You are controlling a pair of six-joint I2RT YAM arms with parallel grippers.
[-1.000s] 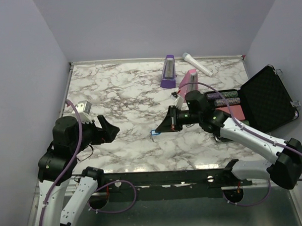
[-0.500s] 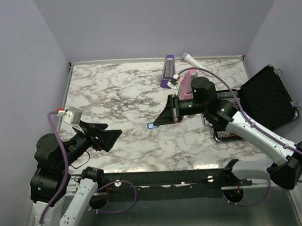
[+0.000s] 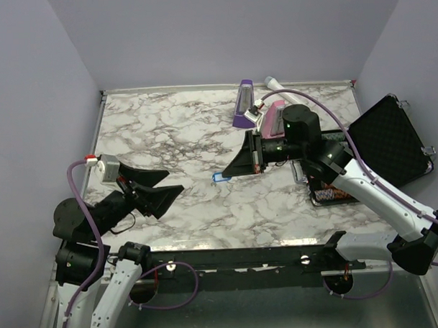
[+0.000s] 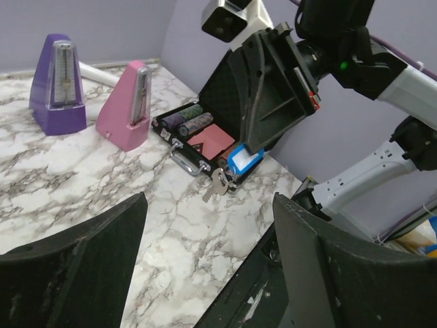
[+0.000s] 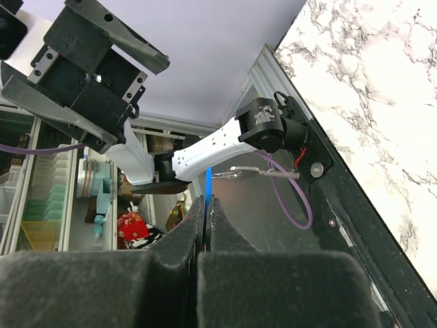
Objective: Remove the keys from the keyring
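Left wrist view gives you the best look: your right gripper (image 4: 249, 149) is clamped on the keys (image 4: 243, 162). It's pinching the blue head, and a pale metal key dangles under it, clear of the counter (image 4: 82, 178). From the top camera, the keys hang out to the left of the open black case (image 3: 387, 140), between it and your left gripper (image 3: 173, 181). That one's got its fingers spread wide with nothing in them, well apart from the case.

White arms (image 3: 378, 198), blk pincers (image 3: 226, 172), purple cables (image 5: 279, 195)
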